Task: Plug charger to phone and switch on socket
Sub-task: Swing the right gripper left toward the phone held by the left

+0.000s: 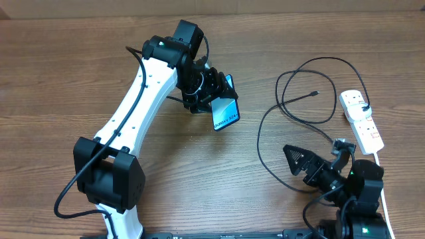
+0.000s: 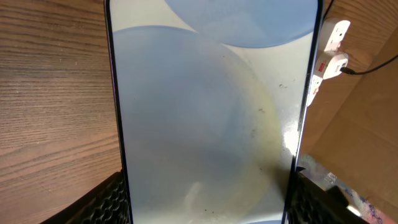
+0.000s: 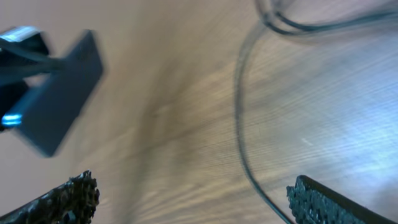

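Observation:
My left gripper (image 1: 211, 93) is shut on the phone (image 1: 225, 113) and holds it tilted above the table, its light-blue screen facing up. In the left wrist view the phone (image 2: 211, 112) fills the frame between the two fingers. The black charger cable (image 1: 265, 126) loops over the table at the right; its small connector tip (image 1: 315, 93) lies free, and its white plug (image 1: 366, 108) sits in the white socket strip (image 1: 362, 119). My right gripper (image 1: 299, 162) is open and empty above the table near the cable, which also shows in the right wrist view (image 3: 241, 124).
The socket's thick white cord (image 1: 384, 192) runs down the right edge. The strip also shows in the left wrist view (image 2: 329, 50). The phone appears blurred at the left of the right wrist view (image 3: 59, 106).

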